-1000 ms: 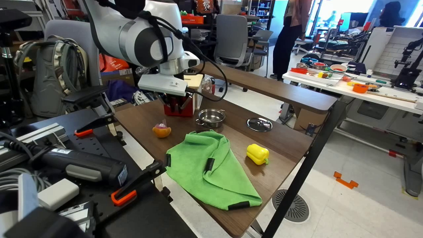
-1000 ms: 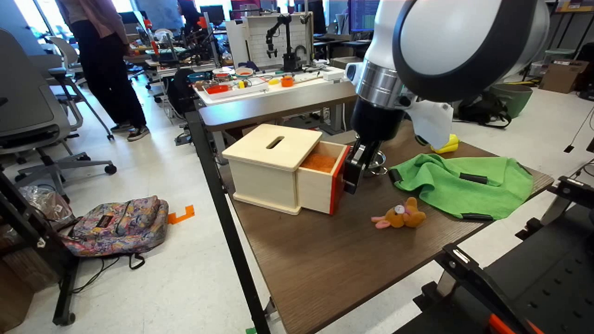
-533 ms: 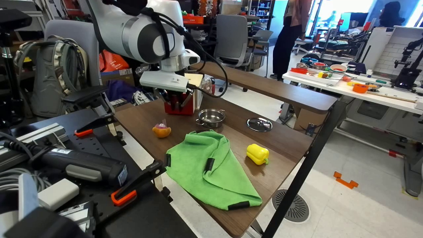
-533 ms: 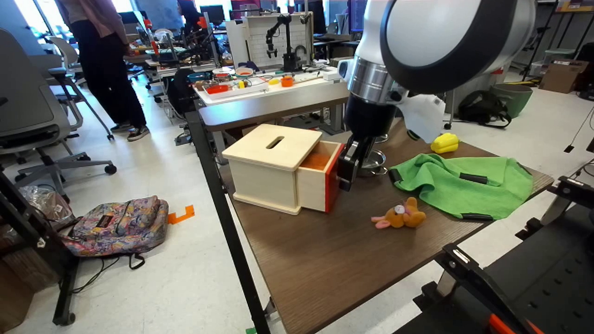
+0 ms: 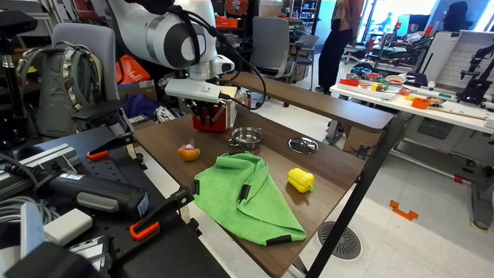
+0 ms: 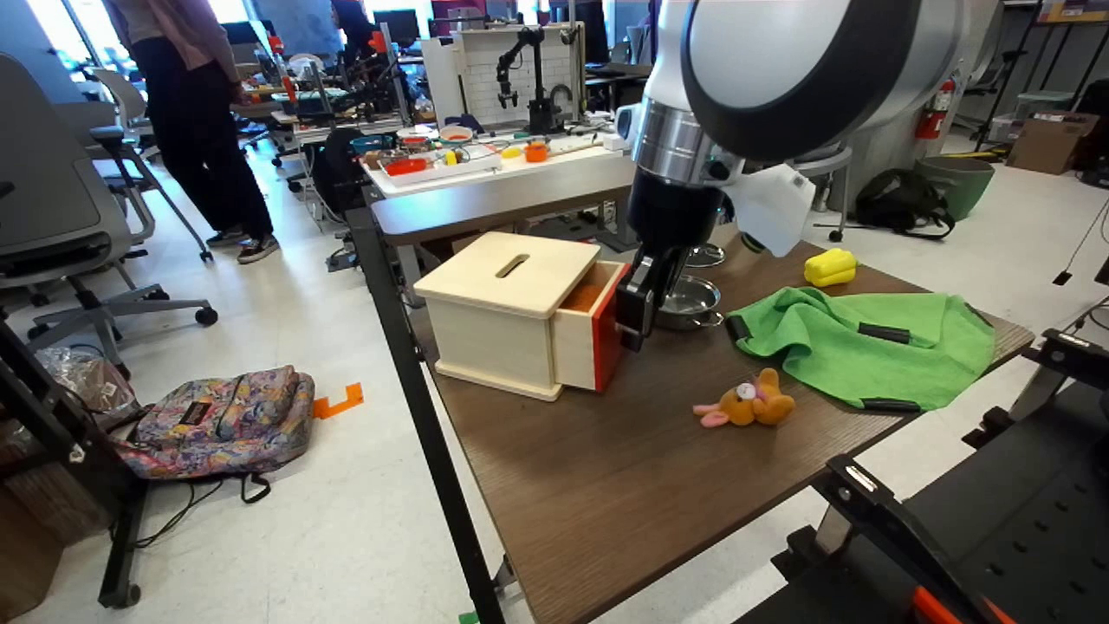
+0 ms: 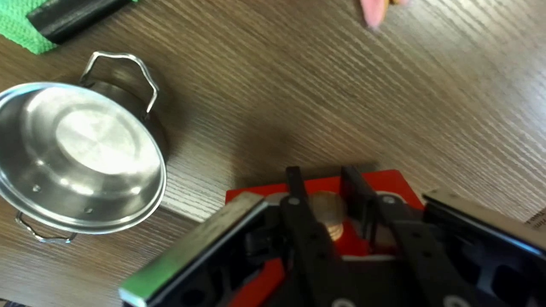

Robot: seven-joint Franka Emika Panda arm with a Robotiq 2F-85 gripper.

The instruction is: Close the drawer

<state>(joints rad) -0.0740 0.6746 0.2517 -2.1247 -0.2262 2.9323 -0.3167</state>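
Note:
The drawer (image 6: 573, 351) slides partly out of a pale wooden box (image 6: 485, 338) with a slot in its top. Its front is red and shows in the wrist view (image 7: 390, 183) and in an exterior view (image 5: 200, 125). An orange-brown surface shows inside it. My gripper (image 6: 635, 325) is at the red front, pointing down. In the wrist view my two black fingers (image 7: 323, 185) stand on either side of a round wooden knob (image 7: 327, 209) on the drawer front and appear to touch it. The gripper partly hides the red front and the knob.
A steel pot (image 7: 85, 140) with handles stands close beside the drawer front. Its lid (image 5: 303, 145) lies farther off. An orange plush toy (image 6: 749, 403), a green cloth (image 6: 875, 347) and a yellow pepper (image 6: 830, 268) lie on the brown table (image 6: 606, 503).
The gripper has moved toward the box, and the drawer has slid some way further in with it. The box, pot, toy and cloth have not moved.

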